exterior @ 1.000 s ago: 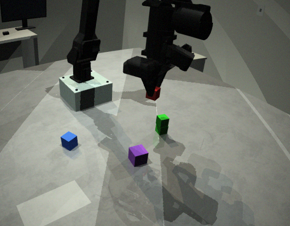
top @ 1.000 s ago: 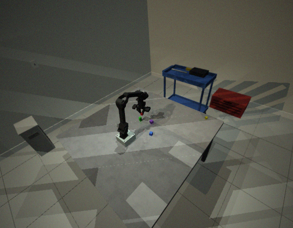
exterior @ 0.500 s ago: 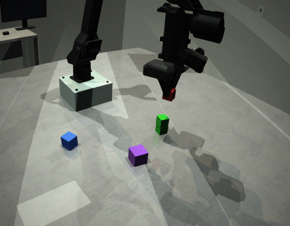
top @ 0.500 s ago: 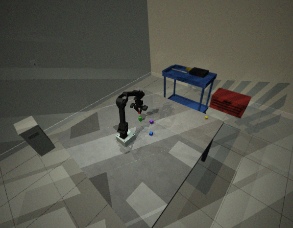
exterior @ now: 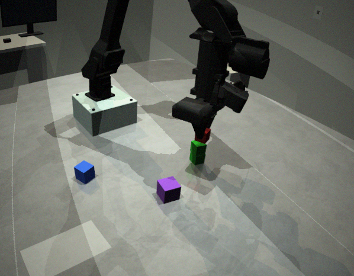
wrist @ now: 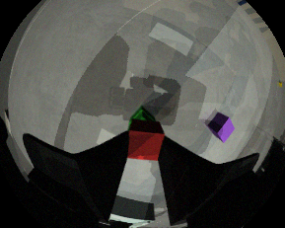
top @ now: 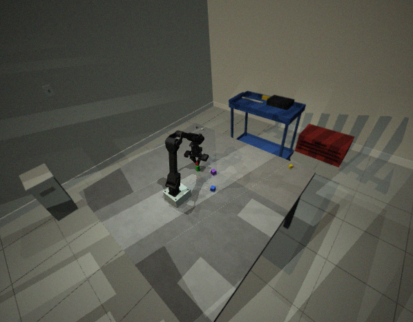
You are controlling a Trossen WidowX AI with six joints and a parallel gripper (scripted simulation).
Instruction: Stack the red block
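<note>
One grey table (top: pixel 213 221) stands on tiled floor (top: pixel 366 262).

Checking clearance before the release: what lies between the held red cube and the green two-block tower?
Nothing; in the exterior view the red cube sits at the green tower top, any gap too small to tell.
</note>
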